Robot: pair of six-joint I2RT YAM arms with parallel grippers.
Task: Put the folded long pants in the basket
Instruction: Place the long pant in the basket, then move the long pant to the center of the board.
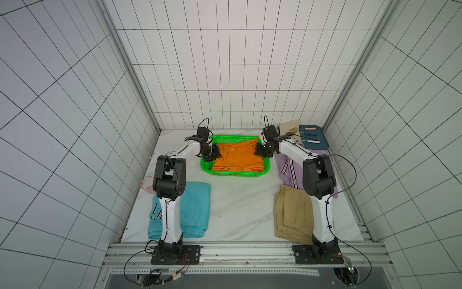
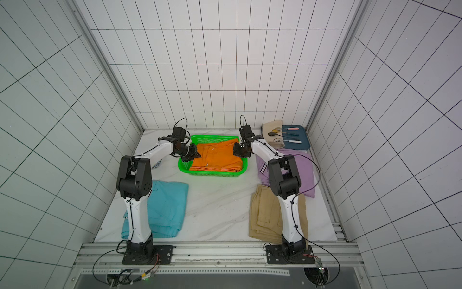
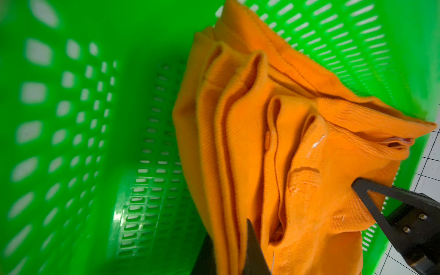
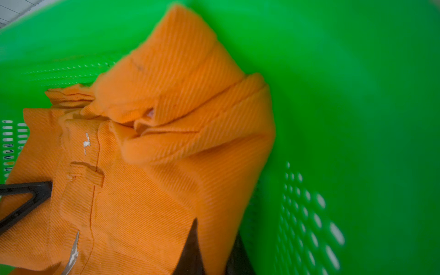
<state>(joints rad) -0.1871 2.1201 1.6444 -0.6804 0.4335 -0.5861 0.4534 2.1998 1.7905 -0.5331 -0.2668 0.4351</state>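
On marble table [image 1: 237, 205], tiled booth [image 1: 225, 75], both jaws clamped on orange pants [image 1: 237, 157] in basket [image 1: 236, 173]

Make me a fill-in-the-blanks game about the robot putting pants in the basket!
The pants inside the green basket are ___.
Blue pants, tan pants and purple pants lie outside it, on the ___.
The robot arm reaching over the tan pants is its ___ one.
Behind the purple pants, cutlery lies partly on a dark blue ___.
Missing words: orange, table, right, tray.
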